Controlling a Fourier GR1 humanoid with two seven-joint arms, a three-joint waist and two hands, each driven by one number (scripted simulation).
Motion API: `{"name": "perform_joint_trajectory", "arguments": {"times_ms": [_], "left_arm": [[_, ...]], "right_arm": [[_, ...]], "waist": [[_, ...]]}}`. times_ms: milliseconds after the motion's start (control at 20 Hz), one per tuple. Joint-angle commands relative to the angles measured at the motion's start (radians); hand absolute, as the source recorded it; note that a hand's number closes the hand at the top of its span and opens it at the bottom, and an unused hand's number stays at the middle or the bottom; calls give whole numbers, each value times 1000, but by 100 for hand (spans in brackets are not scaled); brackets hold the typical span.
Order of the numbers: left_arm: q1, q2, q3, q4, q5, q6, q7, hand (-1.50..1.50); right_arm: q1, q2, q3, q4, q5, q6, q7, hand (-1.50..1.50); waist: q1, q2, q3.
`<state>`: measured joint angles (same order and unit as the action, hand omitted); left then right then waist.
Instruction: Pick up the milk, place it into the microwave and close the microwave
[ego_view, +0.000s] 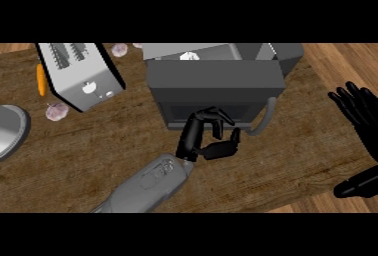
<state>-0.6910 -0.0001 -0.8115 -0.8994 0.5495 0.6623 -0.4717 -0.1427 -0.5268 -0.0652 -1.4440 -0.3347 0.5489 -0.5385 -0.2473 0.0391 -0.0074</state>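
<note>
The microwave (214, 85) stands at the far middle of the wooden counter (96, 145), a dark grey box seen from above. Its door (214, 75) is still partly open at the front of the box, and the curved grey handle (266, 117) shows at the door's right near corner. Whether the milk sits inside the microwave cannot be told from this view.

The left hand (210, 137) is just in front of the microwave, at the near edge of the door. Its fingers (214, 116) are curled, their tips touching or nearly touching the door's lower panel, with the thumb tucked below them; they wrap round nothing that can be seen. The grey forearm runs back toward the near left.

The right hand (358, 107) rests at the right edge, fingers straight and spread, pointing up — well apart from the microwave.

To the left of the microwave stands a toaster (81, 75), tilted in the view. Beside its far left side lies a carrot (42, 80), and near its front corner a garlic bulb (57, 111). A second garlic bulb (119, 49) lies at the far edge, between toaster and microwave. A round grey bowl (11, 130) is cut off by the left edge.
</note>
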Motion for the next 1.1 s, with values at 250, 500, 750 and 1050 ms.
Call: {"name": "perform_joint_trajectory", "arguments": {"times_ms": [250,500,750,1050], "left_arm": [[-129,0,41,83,129,107,35,-150],[-123,0,78,62,197,145,-20,-150],[-147,0,82,51,251,163,-41,-150],[-160,0,70,66,295,172,-70,-150]], "right_arm": [[-104,-122,-94,-64,43,-37,-12,-150],[-136,-187,-124,-91,138,-82,-43,150],[-175,-204,-131,-86,163,-104,-40,150],[-198,-208,-132,-66,186,-117,-51,150]], "waist": [[-58,15,1],[-49,27,0],[-41,38,0],[-34,51,3]]}}
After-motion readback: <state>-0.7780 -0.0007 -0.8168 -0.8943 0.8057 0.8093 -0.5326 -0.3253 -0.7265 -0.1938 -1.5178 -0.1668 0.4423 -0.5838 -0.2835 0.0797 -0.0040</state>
